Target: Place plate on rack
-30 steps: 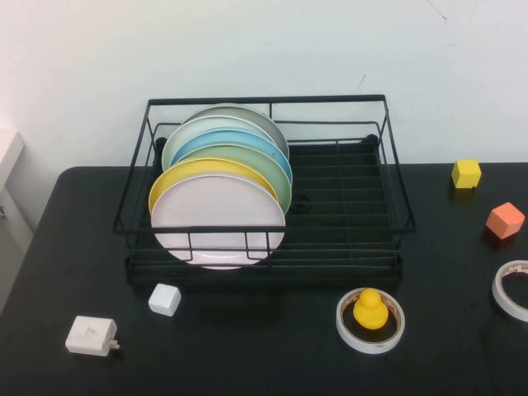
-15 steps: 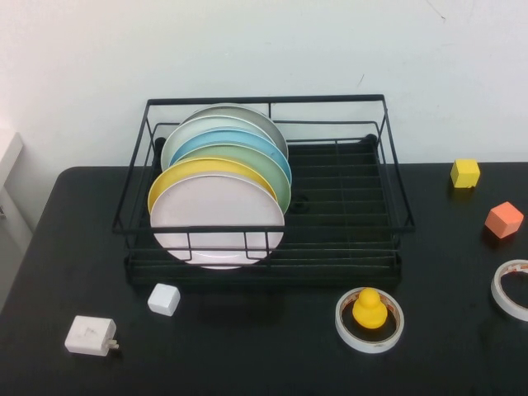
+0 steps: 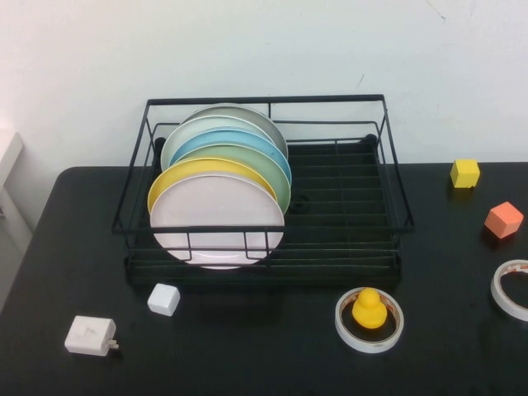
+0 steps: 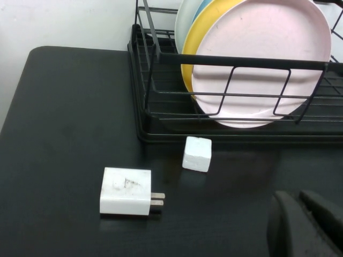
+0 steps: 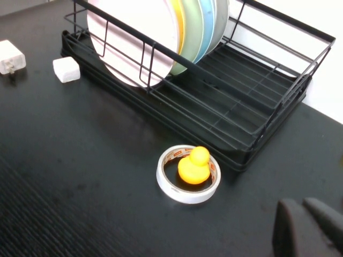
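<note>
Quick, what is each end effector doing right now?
Left end effector: shut, empty, over the table near the rack.
Right end effector: shut, empty, near the tape roll.

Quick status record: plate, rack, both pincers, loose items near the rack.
plate: pink, upright at the front of the stack, in the rack
left pincer: over the table, clear of the rack, holds nothing
right pincer: over the table, holds nothing
near the rack: white cube, charger, duck inside tape ring
</note>
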